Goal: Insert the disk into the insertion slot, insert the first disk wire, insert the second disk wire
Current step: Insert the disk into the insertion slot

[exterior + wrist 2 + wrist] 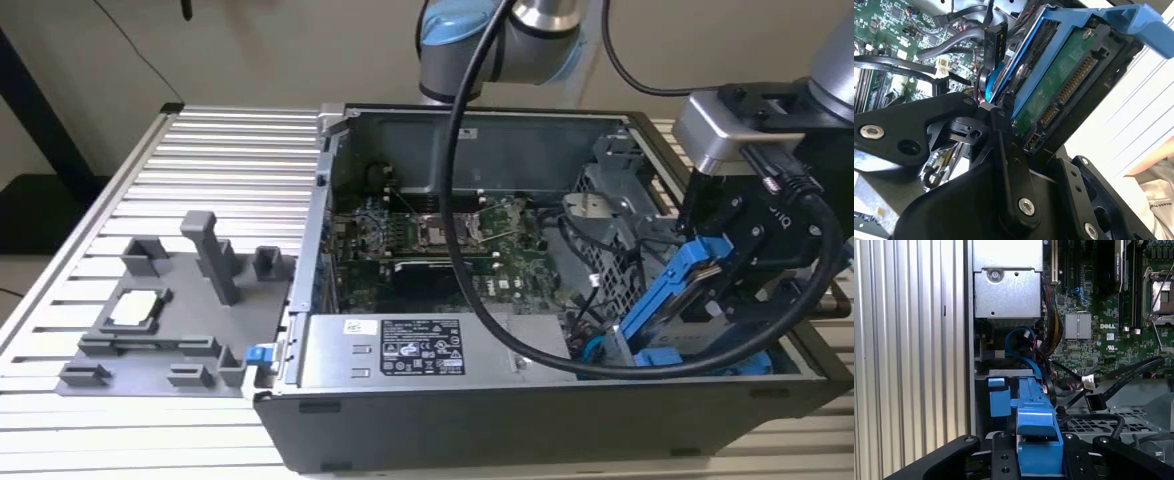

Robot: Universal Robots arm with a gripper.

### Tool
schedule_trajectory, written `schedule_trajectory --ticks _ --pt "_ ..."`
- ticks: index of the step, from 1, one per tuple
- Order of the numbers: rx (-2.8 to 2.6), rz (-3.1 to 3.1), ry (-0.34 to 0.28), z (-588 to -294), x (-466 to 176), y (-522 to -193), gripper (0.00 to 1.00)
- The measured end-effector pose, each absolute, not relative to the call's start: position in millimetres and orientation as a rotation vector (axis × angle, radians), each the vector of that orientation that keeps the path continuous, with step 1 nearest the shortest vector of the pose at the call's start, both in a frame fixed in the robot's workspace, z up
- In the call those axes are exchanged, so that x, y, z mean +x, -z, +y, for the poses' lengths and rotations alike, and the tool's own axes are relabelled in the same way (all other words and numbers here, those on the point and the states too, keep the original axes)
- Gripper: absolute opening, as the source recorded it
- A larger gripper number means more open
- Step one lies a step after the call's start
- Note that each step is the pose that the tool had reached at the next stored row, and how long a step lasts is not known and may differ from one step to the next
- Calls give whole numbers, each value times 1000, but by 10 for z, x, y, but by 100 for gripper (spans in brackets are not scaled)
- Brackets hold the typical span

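Ribbed aluminium table (200,130) carries an open computer case (400,425), motherboard exposed. The gripper (1038,455) is closed tight on the disk (671,292), with a finger on either side of its blue carrier frame. The disk hangs tilted over the case's end at the exterior view's right, its lower edge dipping into the case opening among black cables.

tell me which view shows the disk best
The second wrist view: the disk shows its green board and connectors up close. The exterior view shows it tilted over the case; the first wrist view, its blue carrier edge-on.
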State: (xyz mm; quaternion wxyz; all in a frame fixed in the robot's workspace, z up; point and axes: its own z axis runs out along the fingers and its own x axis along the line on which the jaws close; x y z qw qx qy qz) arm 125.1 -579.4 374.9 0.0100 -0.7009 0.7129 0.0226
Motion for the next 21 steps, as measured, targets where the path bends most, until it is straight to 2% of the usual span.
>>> schedule_trajectory --ticks 10,11,21 --pt "-2188 2225 -70 -5794 1251 -3747 34" --pt "-2188 2225 -71 -5794 1251 -3748 40" --pt "-2193 2231 -59 -5791 1251 -3937 40"
